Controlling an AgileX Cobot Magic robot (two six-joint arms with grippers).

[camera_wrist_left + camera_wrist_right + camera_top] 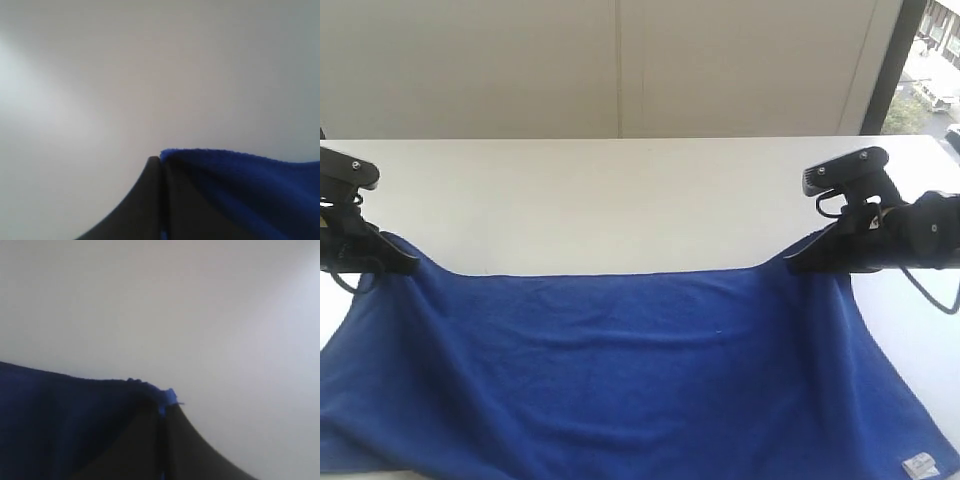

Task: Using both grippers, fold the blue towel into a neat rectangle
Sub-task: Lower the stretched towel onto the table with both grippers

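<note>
The blue towel (620, 370) is stretched between both grippers, with its far edge lifted off the table and sagging in the middle. Its near part drapes down toward the front edge. A small white tag (918, 464) sits at its near right corner. My left gripper (408, 264) is shut on the towel's far left corner; the jaws pinch blue cloth (240, 180) in the left wrist view, where the gripper (161, 162) fills the lower part. My right gripper (792, 266) is shut on the far right corner, with a tuft of towel (75, 410) poking past the gripper (165, 407).
The white table (620, 200) runs back to a pale wall. A dark window frame (890, 70) with an outdoor scene stands at the far right. The towel's near edge reaches the bottom of the exterior view.
</note>
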